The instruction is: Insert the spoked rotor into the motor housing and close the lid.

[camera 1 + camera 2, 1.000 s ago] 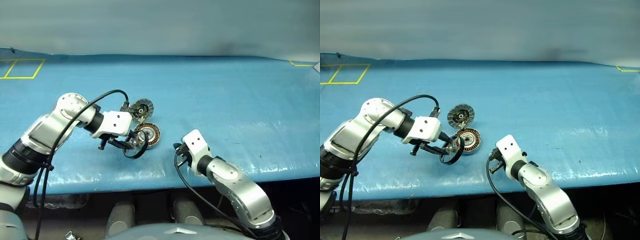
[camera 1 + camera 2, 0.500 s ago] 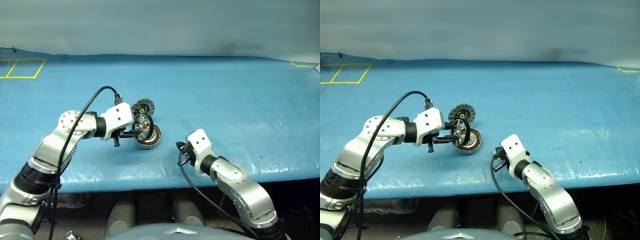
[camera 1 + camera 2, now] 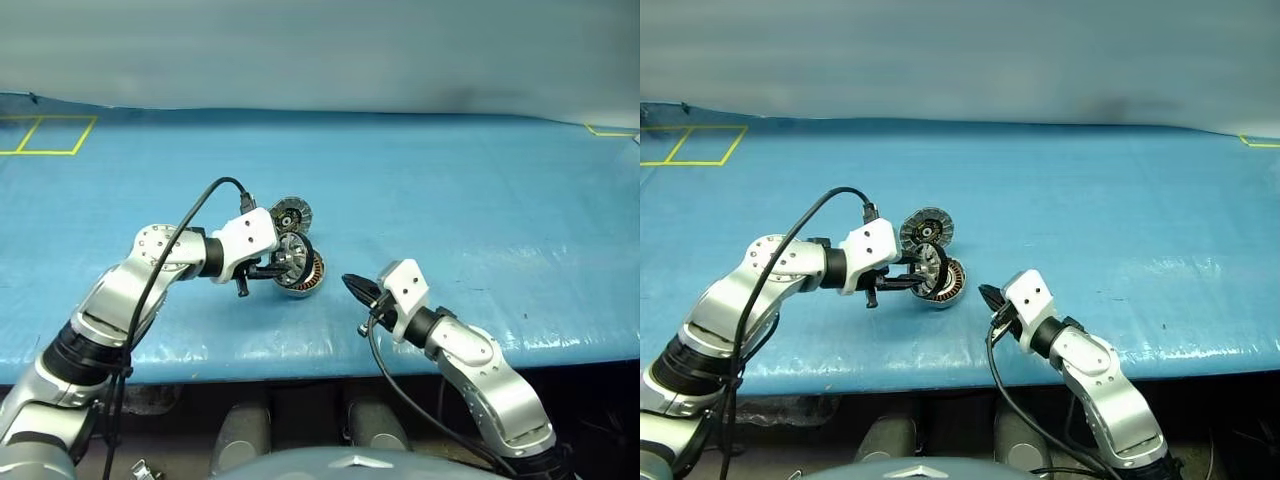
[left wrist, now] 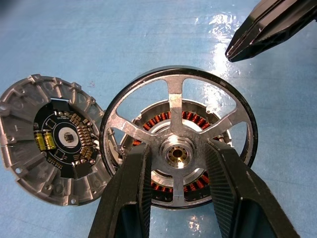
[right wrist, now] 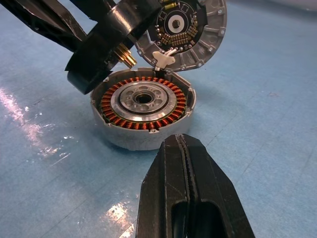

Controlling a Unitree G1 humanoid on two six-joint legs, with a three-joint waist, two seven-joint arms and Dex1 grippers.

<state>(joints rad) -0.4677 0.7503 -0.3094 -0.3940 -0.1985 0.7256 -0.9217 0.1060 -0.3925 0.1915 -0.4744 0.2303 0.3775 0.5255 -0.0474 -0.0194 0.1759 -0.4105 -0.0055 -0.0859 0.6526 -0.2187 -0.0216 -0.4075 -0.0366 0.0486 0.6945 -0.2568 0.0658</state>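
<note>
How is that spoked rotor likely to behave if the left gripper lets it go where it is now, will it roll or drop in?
The spoked rotor looks rigid: metal spokes, thin black rim. Held tilted above the motor housing by the left gripper, it would probably tip rather than seat squarely. Being round, it could roll off across the smooth blue table cover.

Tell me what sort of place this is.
Likely a robotics test bench: a blue-covered table with yellow tape squares, where a small motor housing, its lid open, awaits assembly.

The motor housing (image 3: 300, 272) sits on the table (image 3: 480, 200); the lid (image 3: 290, 214) stands open behind it, the spoked rotor (image 4: 178, 148) tilted above it, not yet seated.
</note>
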